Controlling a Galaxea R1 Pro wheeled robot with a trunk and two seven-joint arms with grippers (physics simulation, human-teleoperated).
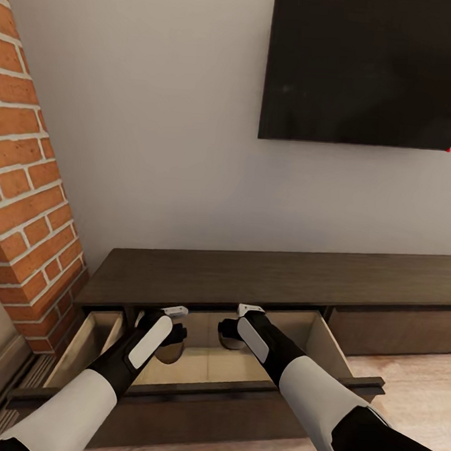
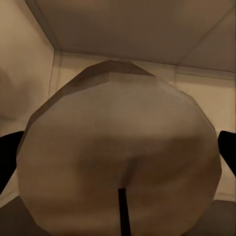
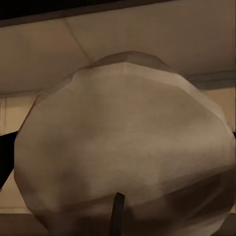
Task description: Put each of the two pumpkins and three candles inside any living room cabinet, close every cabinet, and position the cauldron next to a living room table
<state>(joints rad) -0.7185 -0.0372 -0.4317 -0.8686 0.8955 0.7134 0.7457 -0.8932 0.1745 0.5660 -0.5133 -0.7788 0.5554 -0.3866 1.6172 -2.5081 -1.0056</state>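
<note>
We're over the open drawer [image 1: 205,365] of the dark cabinet [image 1: 276,276] — both arms reaching down inside. Our left gripper [image 1: 170,346] is clamped on a cream candle [image 2: 118,157], black fingers [image 2: 10,157] hugging its sides above the pale drawer interior. Our right gripper [image 1: 230,337] grips a second candle [image 3: 123,142] the same way. Brick chimney [image 1: 27,171] at left, black television [image 1: 371,67] on the wall above.

two candles [image 1: 169,351] [image 1: 231,340] side by side in the open cabinet [image 1: 275,279] drawer
</note>
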